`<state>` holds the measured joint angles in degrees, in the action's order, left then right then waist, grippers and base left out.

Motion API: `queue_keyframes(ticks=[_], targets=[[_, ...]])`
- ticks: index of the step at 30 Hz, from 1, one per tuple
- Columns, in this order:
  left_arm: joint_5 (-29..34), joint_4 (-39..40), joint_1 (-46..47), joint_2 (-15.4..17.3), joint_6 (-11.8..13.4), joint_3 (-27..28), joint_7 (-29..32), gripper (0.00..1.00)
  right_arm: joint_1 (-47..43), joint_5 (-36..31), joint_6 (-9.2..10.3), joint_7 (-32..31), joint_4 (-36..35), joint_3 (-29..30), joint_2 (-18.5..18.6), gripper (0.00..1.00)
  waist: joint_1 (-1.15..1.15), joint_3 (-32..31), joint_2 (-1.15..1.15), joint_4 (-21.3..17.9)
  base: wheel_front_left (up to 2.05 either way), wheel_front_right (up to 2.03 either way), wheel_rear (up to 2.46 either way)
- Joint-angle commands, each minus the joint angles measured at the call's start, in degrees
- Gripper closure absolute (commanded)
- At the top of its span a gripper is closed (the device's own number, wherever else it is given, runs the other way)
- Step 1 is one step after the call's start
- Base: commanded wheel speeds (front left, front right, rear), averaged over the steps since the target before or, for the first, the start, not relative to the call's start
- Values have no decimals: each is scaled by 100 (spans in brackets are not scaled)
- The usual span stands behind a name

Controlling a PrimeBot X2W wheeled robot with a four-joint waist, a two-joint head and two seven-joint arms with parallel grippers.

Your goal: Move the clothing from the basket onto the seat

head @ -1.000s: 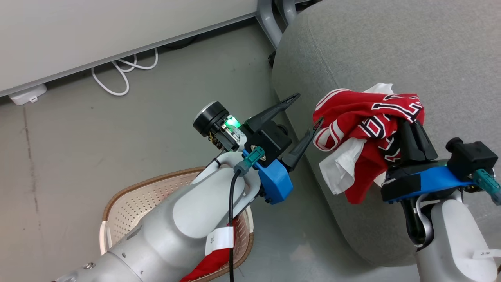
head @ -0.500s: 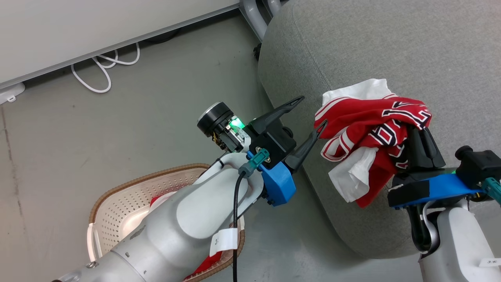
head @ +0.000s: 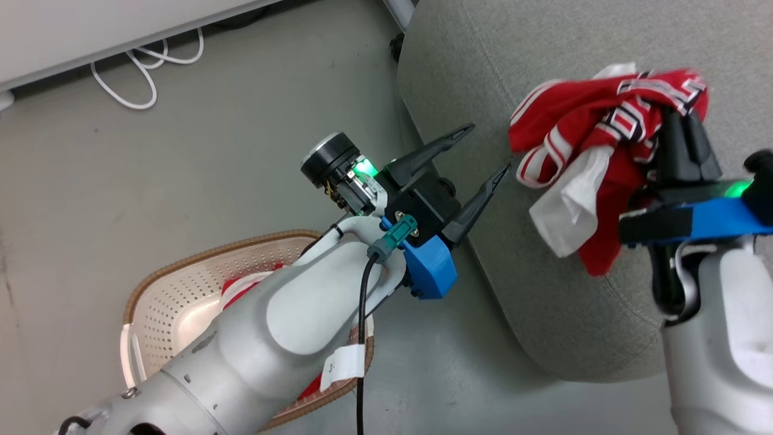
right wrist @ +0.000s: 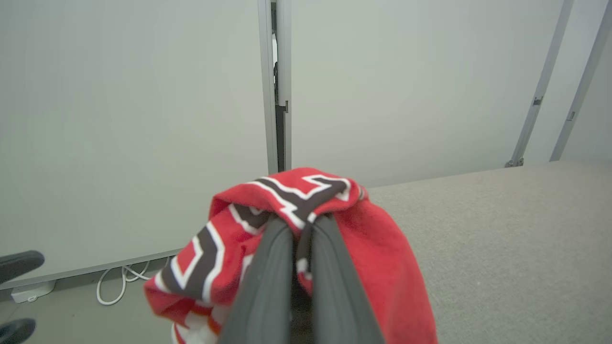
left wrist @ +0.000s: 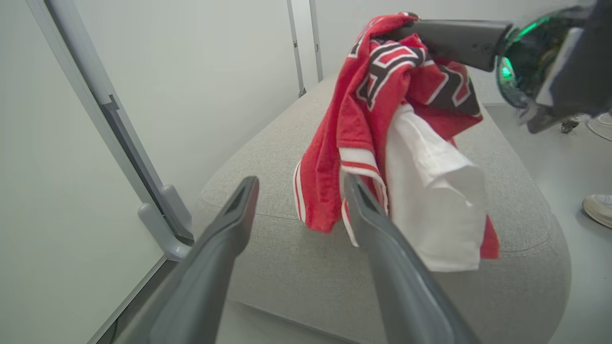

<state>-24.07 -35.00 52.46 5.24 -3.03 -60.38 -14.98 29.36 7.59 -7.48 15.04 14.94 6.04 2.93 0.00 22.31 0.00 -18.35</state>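
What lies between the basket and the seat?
In the head view, bare grey floor lies between the basket and the seat; nothing rests on it. The left arm reaches above it.

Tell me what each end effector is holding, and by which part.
Right end effector: shut on a bunched fold of the red soft-fabric jersey with white trim. Left end effector: open, holding nothing.

We count two grippers, the left gripper (head: 488, 147) and the right gripper (head: 681, 121); one basket (head: 199, 260); one seat (head: 543, 48); one shoe (left wrist: 598, 209); one bundle of clothing (head: 574, 121); one more red garment (head: 241, 287).
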Motion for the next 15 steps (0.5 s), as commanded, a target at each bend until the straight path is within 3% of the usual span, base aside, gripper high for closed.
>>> queue_keyframes(ticks=[1,8,15], targets=[[41,20,106,72,25,-8,7,0,253,-37,-3,23,-83,14,68,100,0,207,0,27,0,0,0],[227,290,539,323,80,-22,204,0,1586,-103,-2,22,-427,465,673,100,0,1149,0,157,0,0,0],[400,695,919,672,162,-2,438,0,2756,-81,-2,21,-683,1236,1601,100,0,2058,0,184,0,0,0]])
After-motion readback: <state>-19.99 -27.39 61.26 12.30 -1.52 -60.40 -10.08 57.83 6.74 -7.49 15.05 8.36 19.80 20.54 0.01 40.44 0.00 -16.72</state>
